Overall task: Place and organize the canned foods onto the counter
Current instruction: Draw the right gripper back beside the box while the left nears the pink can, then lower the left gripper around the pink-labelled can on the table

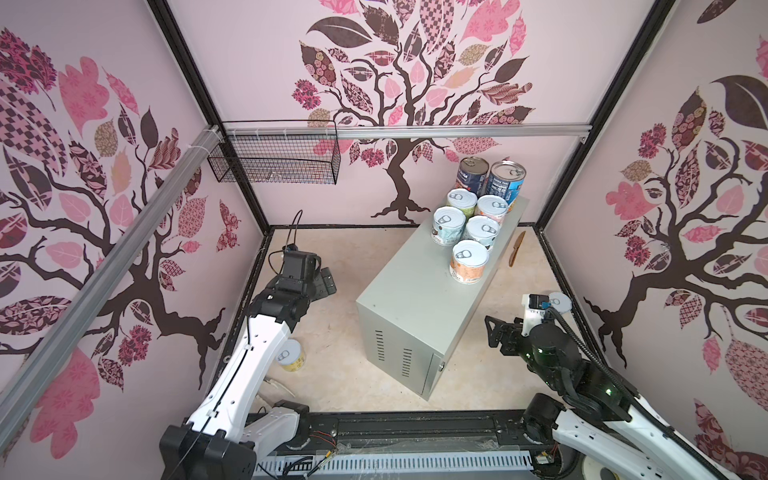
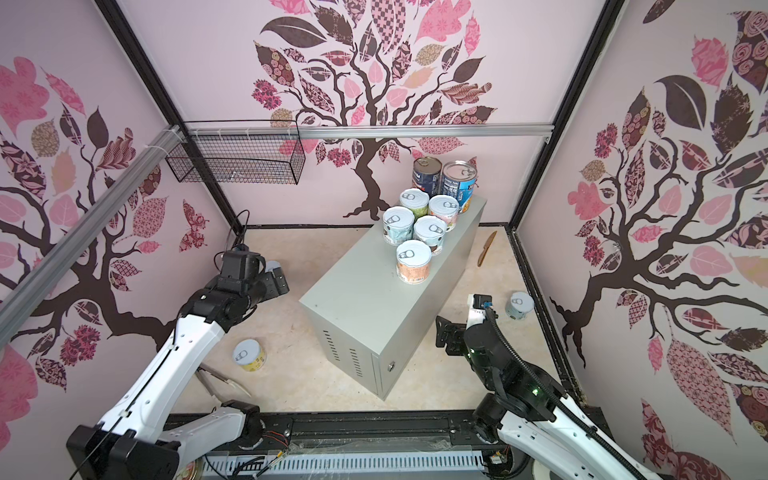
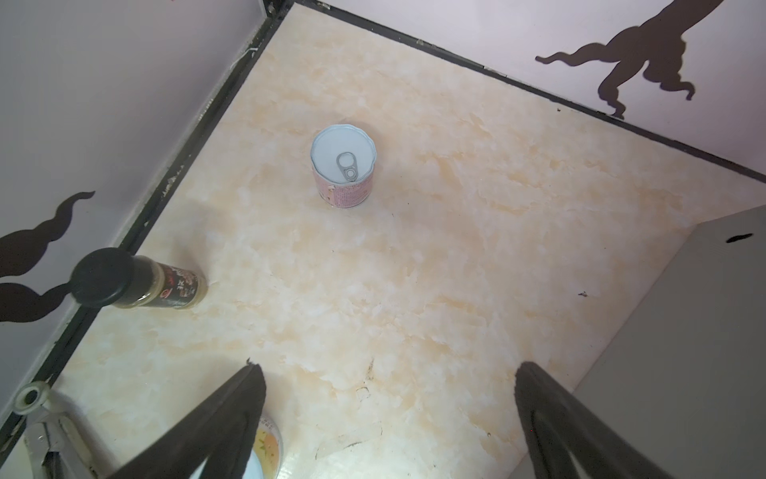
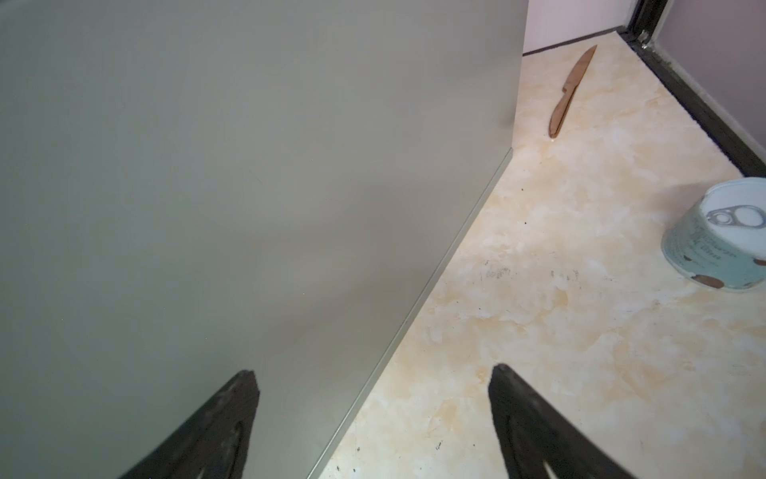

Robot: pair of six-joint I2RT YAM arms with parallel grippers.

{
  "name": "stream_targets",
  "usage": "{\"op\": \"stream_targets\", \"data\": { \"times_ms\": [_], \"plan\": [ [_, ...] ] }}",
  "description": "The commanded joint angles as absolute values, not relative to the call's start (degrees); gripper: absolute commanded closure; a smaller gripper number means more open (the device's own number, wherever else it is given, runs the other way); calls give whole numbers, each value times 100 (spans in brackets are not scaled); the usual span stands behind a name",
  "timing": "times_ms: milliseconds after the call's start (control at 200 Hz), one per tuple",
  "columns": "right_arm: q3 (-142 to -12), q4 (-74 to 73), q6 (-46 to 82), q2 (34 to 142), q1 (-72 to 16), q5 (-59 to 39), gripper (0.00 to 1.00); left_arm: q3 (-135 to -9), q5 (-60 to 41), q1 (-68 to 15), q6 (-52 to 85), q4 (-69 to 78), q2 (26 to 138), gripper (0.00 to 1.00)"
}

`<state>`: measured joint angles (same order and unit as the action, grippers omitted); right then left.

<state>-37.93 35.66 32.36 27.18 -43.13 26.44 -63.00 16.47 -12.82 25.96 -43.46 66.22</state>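
Note:
The grey counter (image 1: 411, 299) stands mid-floor. At its far end are two tall blue cans (image 1: 473, 174) and several short cans, the nearest orange-labelled (image 1: 468, 262). On the floor a yellow can (image 2: 248, 355) stands by my left arm, a pink can (image 3: 343, 166) ahead of my left gripper (image 3: 389, 373), and a green can (image 4: 721, 236) to the right of my right gripper (image 4: 373, 373). Both grippers are open and hold nothing. The right gripper (image 2: 444, 332) hangs beside the counter's right wall. The left gripper (image 1: 326, 282) hovers left of the counter.
A wooden knife (image 4: 570, 93) lies on the floor at the counter's far right. A dark spice jar (image 3: 141, 282) lies by the left wall. Metal tongs (image 2: 224, 380) lie near the left arm's base. A black wire basket (image 1: 274, 158) hangs on the back rail.

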Motion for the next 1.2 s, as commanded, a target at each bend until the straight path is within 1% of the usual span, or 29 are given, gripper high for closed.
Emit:
{"op": "stream_targets", "data": {
  "times_ms": [0,50,105,125,150,205,350,620,810,1075,1195],
  "plan": [
    [-3656,3017,3173,2838,-3661,2197,8,-6437,1810,-1225,2657,-3949,7064,2],
    [-3552,2787,3059,2944,-2951,1466,8,-6538,1860,-1198,2630,-3899,7276,2],
    [-3435,2543,2972,3115,-1959,511,8,-6646,1888,-1137,2606,-3858,7512,2],
    [-3401,2481,3003,3168,-1662,296,9,-6686,1896,-1110,2601,-3845,7579,2],
    [-3342,2369,3059,3217,-1514,166,9,-6737,1898,-1073,2595,-3821,7669,2],
    [-3191,2084,3202,3322,-1500,133,8,-6830,1890,-976,2586,-3757,7851,2],
    [-2837,1700,3400,3538,-1485,545,2,-7168,1746,-620,2600,-3686,8464,2],
    [-2136,947,3708,3519,-1479,973,0,-7813,1785,-224,2435,-3478,9607,2],
    [-1719,408,3926,3910,-1077,744,0,-8250,1877,-114,2366,-3376,10292,2],
    [-1399,-261,4094,4491,-1064,615,0,-8740,1997,-1,2147,-3323,10970,2],
    [-1327,-461,4098,4585,-1056,536,0,-8884,1997,61,2097,-3320,11205,2]
  ]
}}
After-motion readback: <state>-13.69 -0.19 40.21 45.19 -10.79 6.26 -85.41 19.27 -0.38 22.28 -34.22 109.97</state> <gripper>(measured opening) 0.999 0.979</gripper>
